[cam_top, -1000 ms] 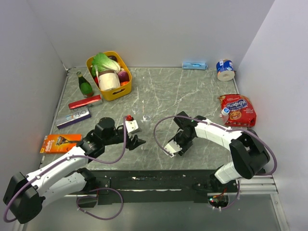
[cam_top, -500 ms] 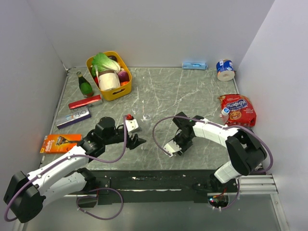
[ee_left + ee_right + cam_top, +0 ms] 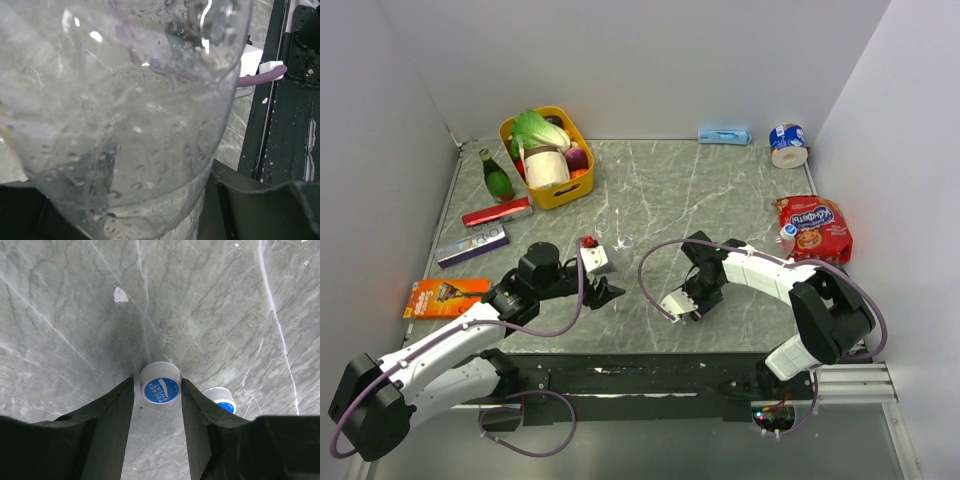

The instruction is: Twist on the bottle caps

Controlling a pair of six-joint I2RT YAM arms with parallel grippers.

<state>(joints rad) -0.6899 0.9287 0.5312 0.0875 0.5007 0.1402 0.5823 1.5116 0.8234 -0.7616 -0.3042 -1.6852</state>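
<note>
The right gripper (image 3: 157, 381) has edged toward nine o'clock; a blue cap (image 3: 160, 385) sits between its fingertips, whether pinched I cannot tell. At its nine o'clock, the left gripper (image 3: 606, 293) clamps a bottle (image 3: 125, 125).

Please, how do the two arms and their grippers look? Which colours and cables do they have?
The left arm and right arm have white links with black joints. A purple cable loops along each. The left gripper and right gripper have black fingers.
</note>
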